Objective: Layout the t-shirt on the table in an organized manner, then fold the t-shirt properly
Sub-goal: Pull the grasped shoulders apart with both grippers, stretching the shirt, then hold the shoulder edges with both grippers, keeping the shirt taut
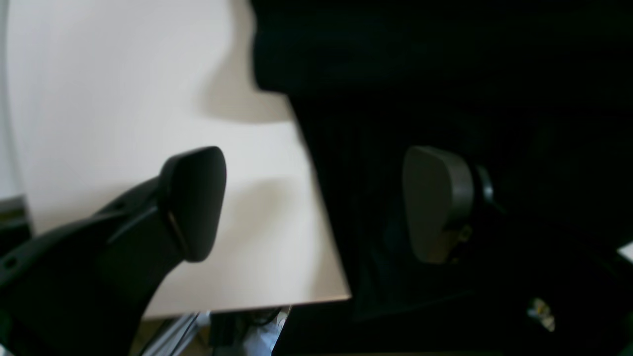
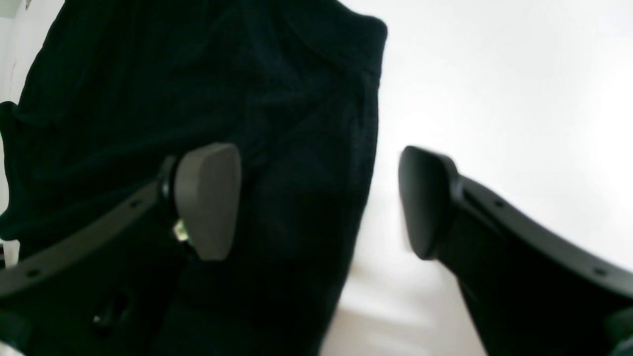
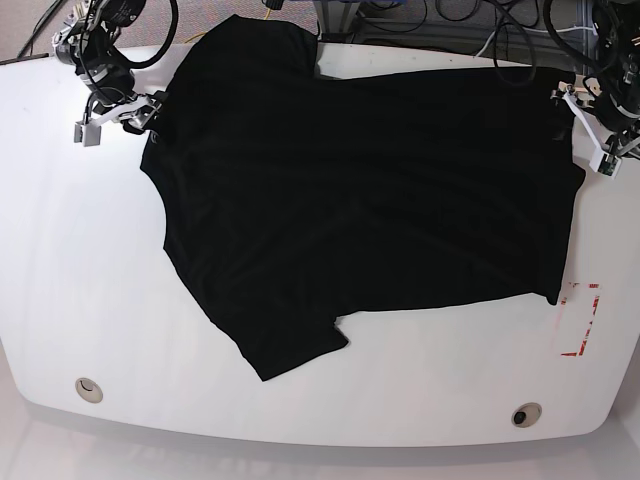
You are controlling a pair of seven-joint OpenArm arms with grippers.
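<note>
- Left gripper (image 1: 314,202) fingers (image 1: 195,202) stood spread wide, one over bare table (image 3: 80,290), the other over black cloth; nothing held.
- Right gripper (image 2: 319,200) fingers (image 2: 207,198) also stood apart, straddling the shirt's edge, not pinching it.
- T-shirt (image 3: 350,200) lay spread flat across the table's far half, one sleeve toward the near edge, the other hanging past the far edge.
- Hem side lay just beside the red tape outline (image 3: 583,320).
- Grippers sat at opposite ends of the shirt.

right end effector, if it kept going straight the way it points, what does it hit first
Most likely the t-shirt's edge: the right end effector straddles it, one finger over cloth, one over bare table. Depth is unclear.
</note>
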